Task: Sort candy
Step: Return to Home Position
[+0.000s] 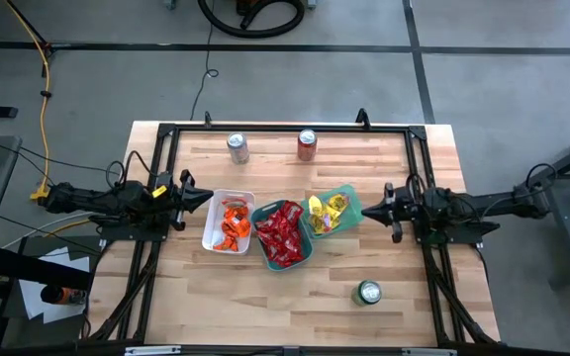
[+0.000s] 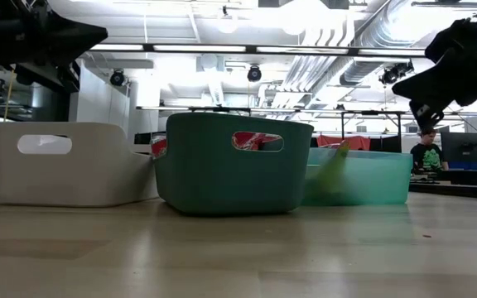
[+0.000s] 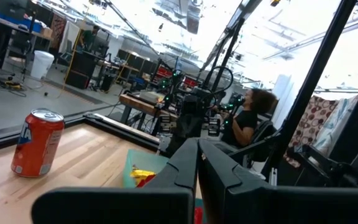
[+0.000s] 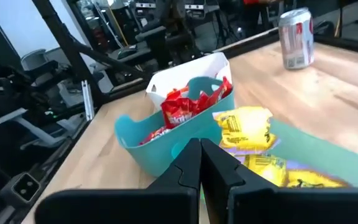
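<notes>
High view: bins (image 1: 256, 223) hold orange, red, yellow candy (image 1: 325, 212); left pincer (image 1: 209, 198), right pincer (image 1: 365, 211) clenched.

There is one table (image 1: 404, 259) with three bins on it: one white bin (image 2: 73, 170), one dark green bin (image 2: 222, 178) and one light green bin (image 2: 375, 178)

There are three cans: one silver can (image 1: 237, 147), one red can (image 1: 307, 144) and one green can (image 1: 368, 293)

The candy comes in three colours, one colour to a bin: orange candy (image 1: 234, 222), red candy (image 1: 281, 233) and yellow candy (image 1: 327, 211). Each heap is too piled up to count by the piece, and the red heap looks the largest

There are two arms with one gripper each, the left gripper (image 1: 207, 198) and the right gripper (image 1: 368, 209)

Two people show in the left wrist view and one in the low view; whether that one is among the two cannot be told
</notes>
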Tool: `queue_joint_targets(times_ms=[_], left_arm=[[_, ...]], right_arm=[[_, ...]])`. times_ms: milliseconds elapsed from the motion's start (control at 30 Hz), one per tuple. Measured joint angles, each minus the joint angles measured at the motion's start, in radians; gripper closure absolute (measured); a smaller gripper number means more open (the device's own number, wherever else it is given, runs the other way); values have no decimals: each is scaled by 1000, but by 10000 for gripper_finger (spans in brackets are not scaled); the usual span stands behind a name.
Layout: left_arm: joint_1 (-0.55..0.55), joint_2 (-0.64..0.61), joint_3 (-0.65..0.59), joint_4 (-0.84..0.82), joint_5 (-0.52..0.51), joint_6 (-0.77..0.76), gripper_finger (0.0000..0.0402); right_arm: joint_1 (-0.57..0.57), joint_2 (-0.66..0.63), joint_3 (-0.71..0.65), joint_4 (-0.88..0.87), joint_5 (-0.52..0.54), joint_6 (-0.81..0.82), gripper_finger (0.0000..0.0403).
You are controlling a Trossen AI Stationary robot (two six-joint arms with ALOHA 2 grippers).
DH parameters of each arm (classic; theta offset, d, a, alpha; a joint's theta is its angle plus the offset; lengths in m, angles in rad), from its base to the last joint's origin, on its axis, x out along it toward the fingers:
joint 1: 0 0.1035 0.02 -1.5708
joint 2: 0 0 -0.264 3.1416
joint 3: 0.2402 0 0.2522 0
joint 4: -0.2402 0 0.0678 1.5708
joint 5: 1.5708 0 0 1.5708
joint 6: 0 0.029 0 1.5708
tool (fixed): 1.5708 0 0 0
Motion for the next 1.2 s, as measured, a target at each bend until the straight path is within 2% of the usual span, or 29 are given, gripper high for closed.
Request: queue_joint_targets(times_ms=[1200], left_arm=[[0,0,0,-9,0,0,401]], right_arm=[[0,4,0,-5,-8,11,402]])
